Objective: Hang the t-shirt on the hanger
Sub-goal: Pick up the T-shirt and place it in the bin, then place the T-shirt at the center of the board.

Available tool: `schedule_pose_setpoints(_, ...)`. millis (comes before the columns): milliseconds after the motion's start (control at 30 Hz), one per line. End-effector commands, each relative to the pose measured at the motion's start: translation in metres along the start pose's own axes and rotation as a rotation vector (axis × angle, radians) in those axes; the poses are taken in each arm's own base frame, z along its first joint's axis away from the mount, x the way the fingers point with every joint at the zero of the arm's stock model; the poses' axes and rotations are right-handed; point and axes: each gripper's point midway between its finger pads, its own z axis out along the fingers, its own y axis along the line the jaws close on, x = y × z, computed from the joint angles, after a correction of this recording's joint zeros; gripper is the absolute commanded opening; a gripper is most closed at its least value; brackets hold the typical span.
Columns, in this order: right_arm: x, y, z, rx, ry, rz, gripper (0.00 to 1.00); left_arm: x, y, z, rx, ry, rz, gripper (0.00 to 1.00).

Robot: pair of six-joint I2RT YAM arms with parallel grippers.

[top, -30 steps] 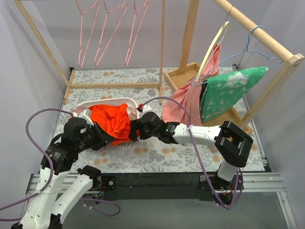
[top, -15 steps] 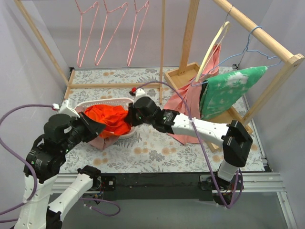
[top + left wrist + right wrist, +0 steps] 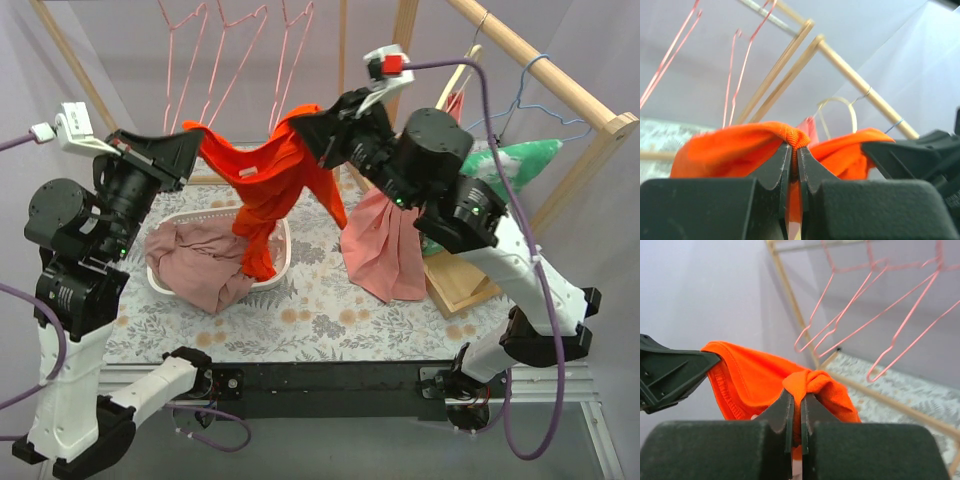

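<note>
your left gripper [image 3: 794, 150] and right gripper [image 3: 797, 401] each pinch the t-shirt [image 3: 270, 175]. hold it taut between them, then lower it back down and let go.

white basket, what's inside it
A dusty-pink cloth fills the basket and spills over its near rim. The hanging end of the t-shirt covers the right side, so anything there is hidden.

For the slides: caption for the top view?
Left pincer and right pincer hold the t-shirt spread in mid-air over the basket, in front of the pink hangers.
</note>
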Motion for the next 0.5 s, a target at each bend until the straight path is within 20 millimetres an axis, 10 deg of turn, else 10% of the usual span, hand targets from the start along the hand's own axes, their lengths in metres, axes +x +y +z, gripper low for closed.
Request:
schedule_pose_setpoints(0, -0.067, -0.023, -0.027, 0.128, -0.171, -0.137, 0.01, -0.052, -0.046, 0.026, 0.159, -0.178, 0.015, 0.0)
schedule_pose_setpoints(167, -0.131, -0.028, -0.066, 0.168, -0.361, -0.148, 0.01, -0.093, -0.08, 0.04, 0.243, -0.286, 0.032, 0.0)
schedule_pose_setpoints(467, -0.157, -0.019, -0.078, 0.13, -0.425, -0.139, 0.01, -0.104, -0.096, 0.062, 0.313, -0.331, -0.003, 0.0)
